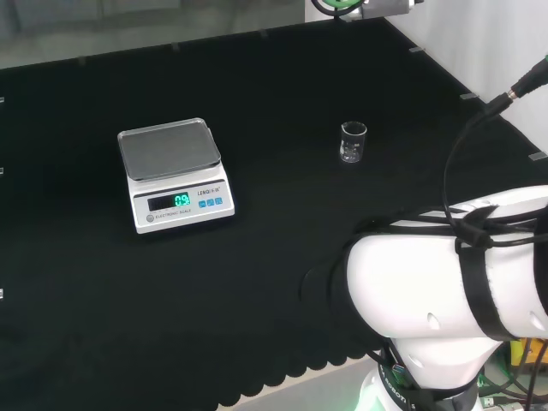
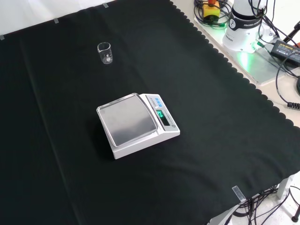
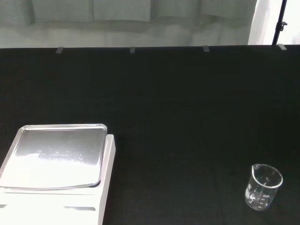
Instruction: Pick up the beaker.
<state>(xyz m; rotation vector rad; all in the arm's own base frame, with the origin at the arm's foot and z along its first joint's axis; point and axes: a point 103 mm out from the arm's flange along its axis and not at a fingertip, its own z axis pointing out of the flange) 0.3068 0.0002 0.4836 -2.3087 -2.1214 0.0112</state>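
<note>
One clear glass beaker [image 1: 353, 142] and one white scale [image 1: 174, 175] stand on the black cloth [image 1: 282, 77].

beaker [image 1: 353, 142] open cloth all round | scale [image 1: 175, 174] well apart

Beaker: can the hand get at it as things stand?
Probably yes. The beaker stands upright alone on the black cloth, well apart from the scale, with nothing beside it to block an approach.

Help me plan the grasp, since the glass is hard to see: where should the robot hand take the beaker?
Probably around the beaker's straight side wall, mid-height, coming from the side. It stands upright and alone on the black cloth, well apart from the scale.
</note>
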